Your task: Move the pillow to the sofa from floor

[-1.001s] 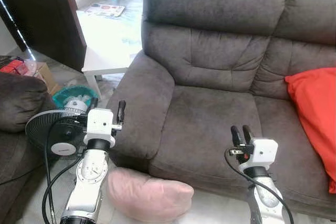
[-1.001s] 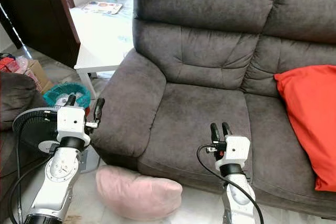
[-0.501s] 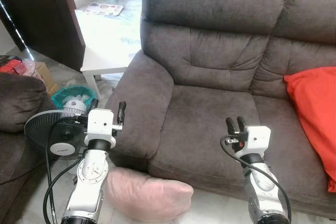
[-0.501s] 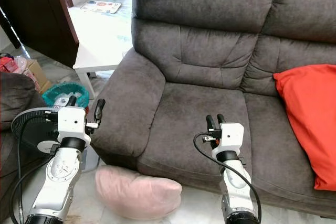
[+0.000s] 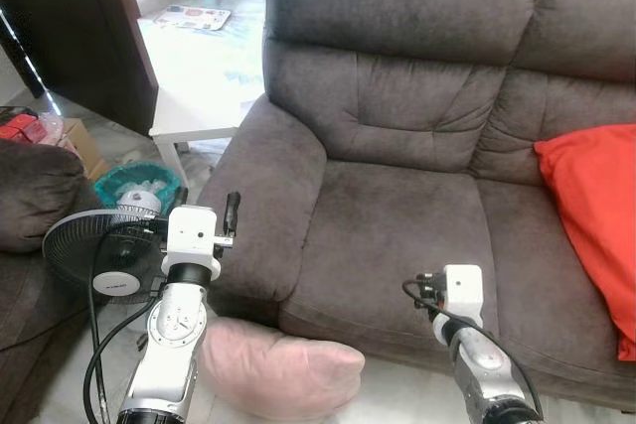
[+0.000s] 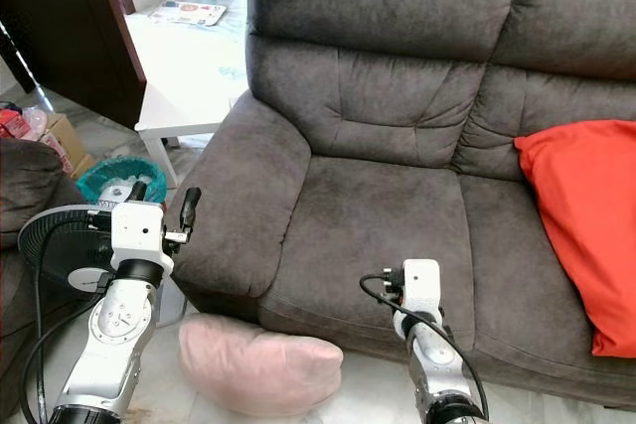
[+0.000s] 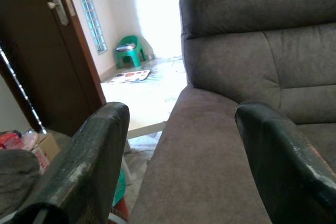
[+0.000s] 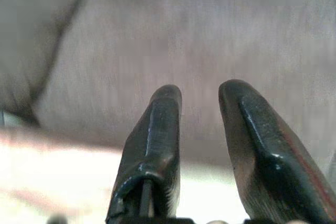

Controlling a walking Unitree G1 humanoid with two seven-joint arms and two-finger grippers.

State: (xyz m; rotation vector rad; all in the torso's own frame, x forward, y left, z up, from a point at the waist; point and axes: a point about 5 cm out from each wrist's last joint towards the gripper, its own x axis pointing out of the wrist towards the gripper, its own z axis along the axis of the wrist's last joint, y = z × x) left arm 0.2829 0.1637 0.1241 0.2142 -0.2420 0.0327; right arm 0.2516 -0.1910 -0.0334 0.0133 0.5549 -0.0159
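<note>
While on floor, pillow untouched

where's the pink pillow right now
In the left eye view the pink pillow lies on the floor at the foot of the grey sofa, below its left armrest, between the robot's two arms and nearer the left one.

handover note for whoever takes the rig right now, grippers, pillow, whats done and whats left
Left gripper: open, empty, raised beside the sofa armrest.
Right gripper: empty, fingers slightly apart, pointing down in front of the seat.
Pink pillow: on the floor against the sofa front, between the two arms, untouched.
Done: nothing moved yet.
Left: grasp the pillow, lift it, set it on the seat.
</note>
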